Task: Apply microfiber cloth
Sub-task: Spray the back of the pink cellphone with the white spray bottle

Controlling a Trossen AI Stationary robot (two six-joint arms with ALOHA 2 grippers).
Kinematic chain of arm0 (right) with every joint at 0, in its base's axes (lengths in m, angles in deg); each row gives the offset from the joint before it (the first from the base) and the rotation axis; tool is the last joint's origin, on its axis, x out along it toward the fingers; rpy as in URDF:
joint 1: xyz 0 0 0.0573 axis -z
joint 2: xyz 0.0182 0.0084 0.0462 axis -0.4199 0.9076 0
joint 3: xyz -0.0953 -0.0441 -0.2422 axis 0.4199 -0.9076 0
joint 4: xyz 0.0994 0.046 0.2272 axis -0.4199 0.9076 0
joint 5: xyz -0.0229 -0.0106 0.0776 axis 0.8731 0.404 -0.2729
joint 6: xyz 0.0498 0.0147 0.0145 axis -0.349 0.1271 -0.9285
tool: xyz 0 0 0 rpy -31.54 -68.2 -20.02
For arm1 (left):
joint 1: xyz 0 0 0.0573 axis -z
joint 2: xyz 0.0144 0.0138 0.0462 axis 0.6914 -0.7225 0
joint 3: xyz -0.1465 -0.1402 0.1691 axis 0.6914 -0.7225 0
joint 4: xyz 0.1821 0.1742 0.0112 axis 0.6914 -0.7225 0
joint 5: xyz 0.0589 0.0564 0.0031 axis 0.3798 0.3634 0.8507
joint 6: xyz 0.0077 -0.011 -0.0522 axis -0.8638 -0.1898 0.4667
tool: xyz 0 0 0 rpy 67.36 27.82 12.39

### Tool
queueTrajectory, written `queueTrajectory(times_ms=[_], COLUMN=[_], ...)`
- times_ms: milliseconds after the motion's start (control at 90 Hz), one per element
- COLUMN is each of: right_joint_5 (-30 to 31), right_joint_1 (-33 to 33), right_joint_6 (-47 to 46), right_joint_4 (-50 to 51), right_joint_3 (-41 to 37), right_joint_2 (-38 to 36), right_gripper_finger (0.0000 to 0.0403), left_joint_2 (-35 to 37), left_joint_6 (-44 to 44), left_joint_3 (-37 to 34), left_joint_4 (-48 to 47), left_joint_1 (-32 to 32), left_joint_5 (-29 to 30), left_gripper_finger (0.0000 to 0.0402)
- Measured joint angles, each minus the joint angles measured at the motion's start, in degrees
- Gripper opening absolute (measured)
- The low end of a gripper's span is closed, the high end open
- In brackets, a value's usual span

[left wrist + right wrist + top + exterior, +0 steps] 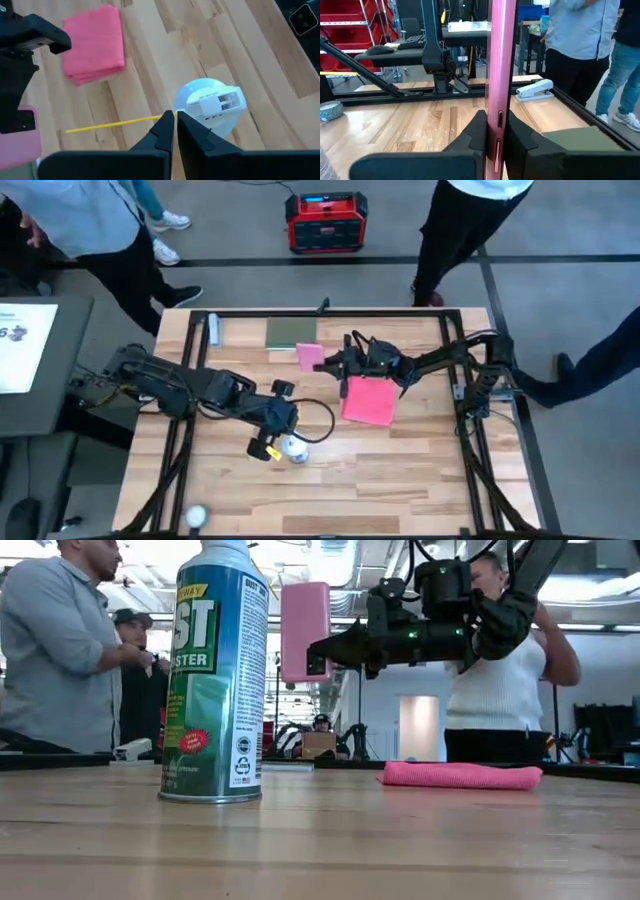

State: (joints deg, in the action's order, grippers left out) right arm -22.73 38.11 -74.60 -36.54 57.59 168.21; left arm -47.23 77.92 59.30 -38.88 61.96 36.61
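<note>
Two dark robot arms reach over a pale wooden table [400, 480]. The right gripper [492, 137] holds a slim rigid phone with a pink back [305, 632] raised in the air, its two fingers clamped on the phone's front and back faces. The soft pinkish-red microfiber cloth [368, 400], folded into a flat square, lies on the table just beneath and beside that raised phone, untouched by either gripper. The left gripper [174, 131] hovers over a tall green and white spray can [215, 670] standing upright nearer the table's front edge, its fingers pressed together with nothing between them. A dark green rectangular pad [291, 332] sits at the far edge. Judging by this, the wiping has not begun: the phone is lifted, but the cloth must yet be picked up and rubbed on it.
</note>
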Motion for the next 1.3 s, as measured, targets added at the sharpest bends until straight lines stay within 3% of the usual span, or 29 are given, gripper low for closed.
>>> queueTrajectory(times_ms=[1300], right_joint_5=[0.1], right_joint_1=[1.4], right_joint_6=[-1.2], right_joint_4=[1.5], right_joint_3=[0.0], right_joint_2=[0.0], right_gripper_finger=[0.0017], left_joint_2=[-1.2], left_joint_6=[0.0], left_joint_3=[0.5], left_joint_4=[-1.9], left_joint_1=[-1.6], left_joint_5=[-2.9], left_gripper_finger=[0.0])
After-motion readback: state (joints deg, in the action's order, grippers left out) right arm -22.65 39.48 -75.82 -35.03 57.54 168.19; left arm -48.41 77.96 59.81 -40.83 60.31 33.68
